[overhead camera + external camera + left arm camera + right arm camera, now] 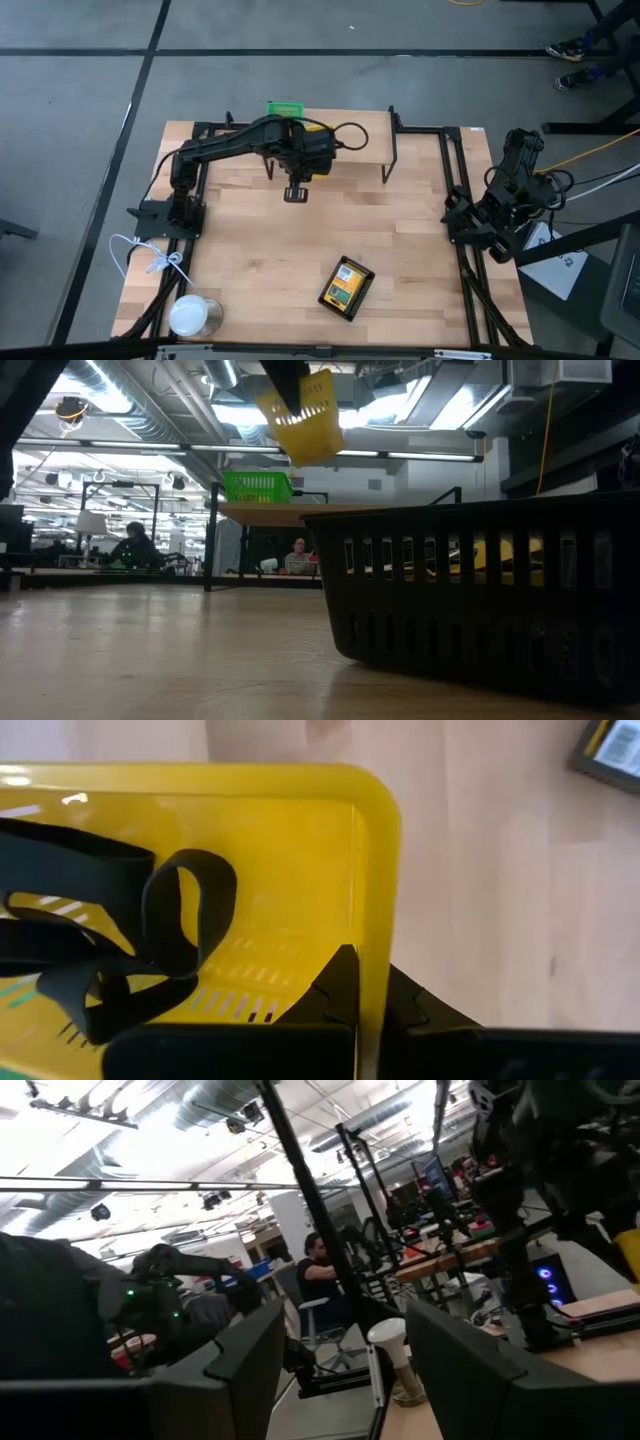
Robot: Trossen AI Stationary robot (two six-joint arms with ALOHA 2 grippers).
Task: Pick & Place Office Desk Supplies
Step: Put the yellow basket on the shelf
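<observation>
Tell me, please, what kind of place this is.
Probably a large open robotics lab or workshop. The low view shows exposed ceiling ducts and long strip lights, with people seated at desks behind the wooden table that carries the two arms.

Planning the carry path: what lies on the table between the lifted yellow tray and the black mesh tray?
Bare wood in the high view between the yellow tray and the black mesh tray.

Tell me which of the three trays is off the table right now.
The yellow tray: the left pincer is clamped on its rim, holding it aloft. The black mesh tray sits on the tabletop, the green tray at the far edge.
</observation>
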